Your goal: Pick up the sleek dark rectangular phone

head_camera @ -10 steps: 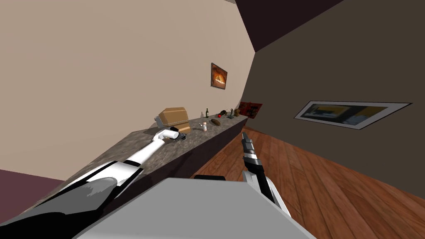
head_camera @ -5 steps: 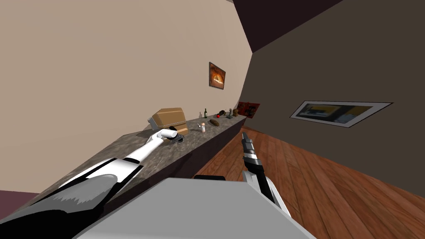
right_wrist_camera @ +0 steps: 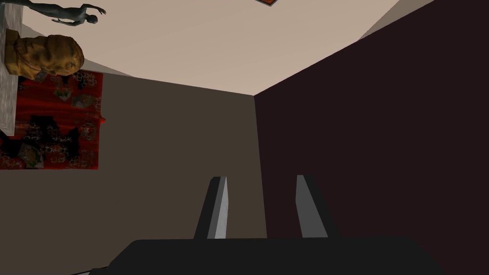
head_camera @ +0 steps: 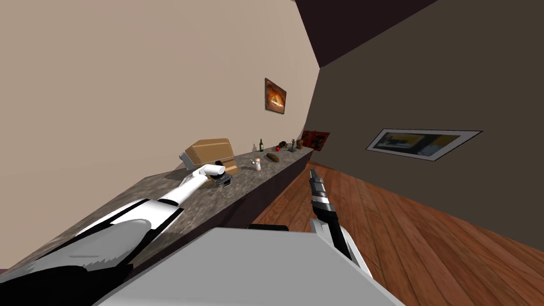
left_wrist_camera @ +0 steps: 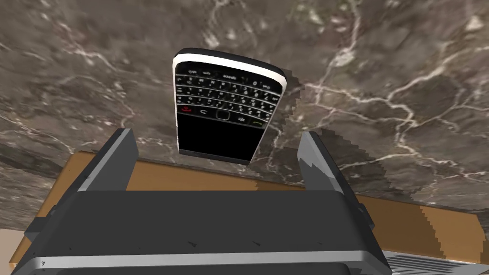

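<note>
Phone [left_wrist_camera: 224, 110] flat on marble counter [left_wrist_camera: 406, 71], just beyond spread left fingers [left_wrist_camera: 117, 160]

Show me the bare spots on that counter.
Free: the marble counter from its near end to the cardboard box, and around the phone before the open left claw. Crowded: the far end, green bottle to bust.

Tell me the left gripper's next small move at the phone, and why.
Probably ease the left gripper straight ahead towards the phone. Its fingers stand open, wider than the phone, which lies flat on the marbled counter, apparently past their tips and lined up between them. Closing now would likely catch nothing.
</note>
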{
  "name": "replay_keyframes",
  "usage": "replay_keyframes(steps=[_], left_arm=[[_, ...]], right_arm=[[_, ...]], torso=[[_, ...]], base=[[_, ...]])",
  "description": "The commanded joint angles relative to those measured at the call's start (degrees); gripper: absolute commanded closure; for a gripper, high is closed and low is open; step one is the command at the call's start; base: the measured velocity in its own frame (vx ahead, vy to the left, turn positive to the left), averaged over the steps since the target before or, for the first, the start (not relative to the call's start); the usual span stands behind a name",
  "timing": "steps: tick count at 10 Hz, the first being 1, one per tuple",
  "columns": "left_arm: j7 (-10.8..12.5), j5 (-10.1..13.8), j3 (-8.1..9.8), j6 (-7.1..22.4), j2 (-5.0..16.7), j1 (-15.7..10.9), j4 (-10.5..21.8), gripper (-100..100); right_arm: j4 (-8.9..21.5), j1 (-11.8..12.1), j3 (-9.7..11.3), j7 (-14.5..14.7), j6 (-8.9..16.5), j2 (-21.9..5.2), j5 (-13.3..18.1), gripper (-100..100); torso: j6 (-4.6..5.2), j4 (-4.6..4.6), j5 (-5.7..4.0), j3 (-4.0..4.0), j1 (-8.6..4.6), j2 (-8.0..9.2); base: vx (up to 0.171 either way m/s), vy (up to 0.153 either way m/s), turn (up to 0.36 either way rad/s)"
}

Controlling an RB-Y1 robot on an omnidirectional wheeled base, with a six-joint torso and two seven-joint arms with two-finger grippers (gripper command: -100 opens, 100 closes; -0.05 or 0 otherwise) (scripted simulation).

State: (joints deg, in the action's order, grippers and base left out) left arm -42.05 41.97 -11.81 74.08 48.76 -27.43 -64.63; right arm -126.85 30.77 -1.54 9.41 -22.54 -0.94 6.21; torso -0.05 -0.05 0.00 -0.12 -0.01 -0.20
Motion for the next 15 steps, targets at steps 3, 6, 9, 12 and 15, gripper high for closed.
replay_keyframes(steps=[3,6,9,12,15], left_arm=[[-1.3,1.1,-0.39,4.7,0.9,-0.9,2.4,-100],[-1.8,1.7,-0.45,6.2,1.5,-1.3,3.1,-100],[-0.6,0.3,-0.24,5.3,0.3,-2.4,6.3,-100],[0.7,-1.1,-0.02,4.3,-0.9,-3.4,9.4,-100],[2.0,-2.5,0.20,3.2,-2.2,-4.5,12.5,-100]], right_arm=[[0.0,0.0,0.0,0.0,0.0,0.0,0.0,0],[0.0,0.0,0.0,0.0,0.0,0.0,0.0,0],[0.0,0.0,0.0,0.0,0.0,0.0,0.0,0],[0.0,0.0,0.0,0.0,0.0,0.0,0.0,0],[0.0,0.0,0.0,0.0,0.0,0.0,0.0,0]], torso=[[-0.02,0.00,0.00,0.02,-0.02,0.05],[-0.02,0.01,-0.01,0.02,-0.04,0.05],[0.03,0.06,0.03,0.17,0.13,0.32],[-0.02,0.12,0.06,0.33,0.23,0.58],[-0.03,0.11,0.06,0.30,0.25,0.52]], base=[[0.051,-0.004,-0.037],[0.041,-0.005,-0.034],[-0.042,0.045,-0.139],[-0.091,0.066,-0.151],[-0.073,0.065,-0.154]])
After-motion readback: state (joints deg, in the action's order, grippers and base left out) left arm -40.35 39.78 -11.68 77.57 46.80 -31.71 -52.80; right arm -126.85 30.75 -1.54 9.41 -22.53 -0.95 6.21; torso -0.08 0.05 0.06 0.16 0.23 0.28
